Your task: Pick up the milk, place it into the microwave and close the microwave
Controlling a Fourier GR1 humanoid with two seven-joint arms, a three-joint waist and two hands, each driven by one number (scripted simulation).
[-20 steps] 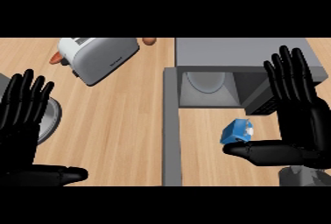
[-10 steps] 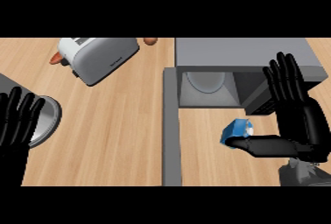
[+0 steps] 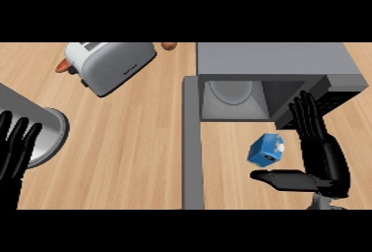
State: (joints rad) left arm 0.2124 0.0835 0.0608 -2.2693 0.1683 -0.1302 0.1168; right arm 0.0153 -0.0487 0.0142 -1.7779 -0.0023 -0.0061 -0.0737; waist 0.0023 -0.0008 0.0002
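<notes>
**Right hand draws in beside the milk; left hand slides toward the edge**

Since half a second ago the right hand (image 3: pixel 325 157) has pulled lower and nearer to the milk (image 3: pixel 266 149), and the left hand (image 3: pixel 16 147) has dropped further toward the lower left corner, so that less of it shows.

Nearest the lower edge, the right hand's thumb lies flat across the counter (image 3: pixel 131 147), pointing left, just below the milk. Its fingers stand straight, pointing away toward the microwave (image 3: pixel 276 64), just to the right of the carton. The hand is released: nothing is curled round the carton, and whether any part touches it cannot be told. At the lower left, the left hand is also released, fingers straight and spread, lying partly over a round grey plate (image 3: pixel 51 135).

The milk is a small blue carton, tilted, standing on the wooden counter in front of the microwave's open cavity, between the thumb and the fingers. The open door (image 3: pixel 190 142) shows edge-on as a grey strip running down the counter to the milk's left.

Farther off, the microwave's cavity holds a pale round turntable. At the upper left a silver toaster (image 3: pixel 109 64) sits askew.
</notes>
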